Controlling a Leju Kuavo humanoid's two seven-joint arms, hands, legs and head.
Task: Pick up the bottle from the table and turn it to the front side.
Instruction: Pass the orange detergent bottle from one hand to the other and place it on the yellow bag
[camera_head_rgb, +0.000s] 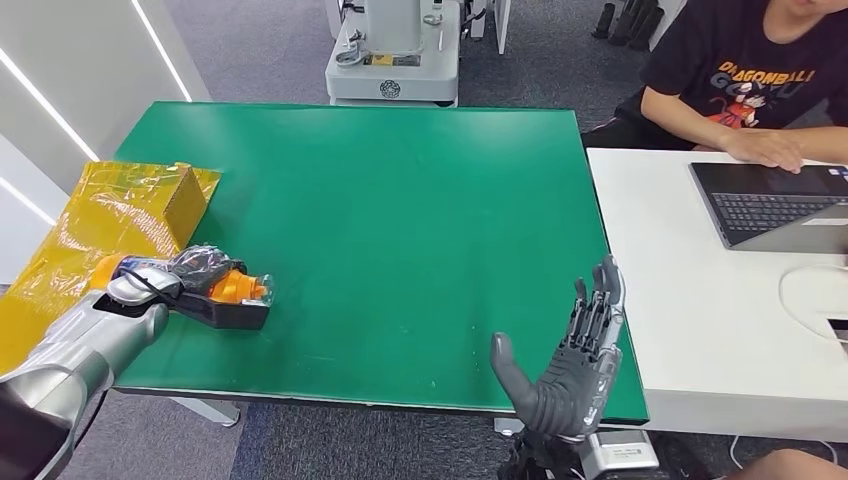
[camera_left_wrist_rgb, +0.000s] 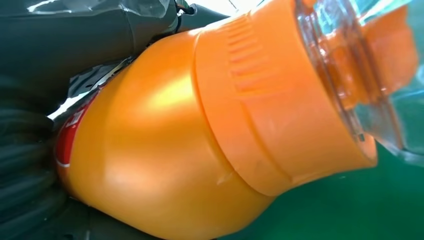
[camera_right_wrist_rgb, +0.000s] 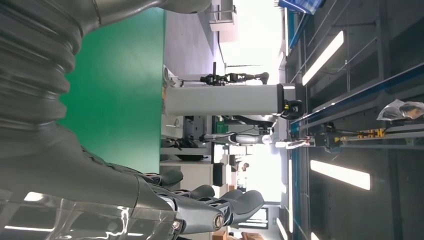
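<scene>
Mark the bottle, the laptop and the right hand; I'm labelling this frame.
bottle (camera_head_rgb: 240, 288), head view, orange shoulder near the cap.
laptop (camera_head_rgb: 775, 208), head view, keyboard.
right hand (camera_head_rgb: 565, 375), head view, palm.

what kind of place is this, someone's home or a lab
Most likely a robotics lab or test room, not a home: a green table serves as the work surface, a grey machine base stands behind it, and a person works at a laptop alongside.
</scene>
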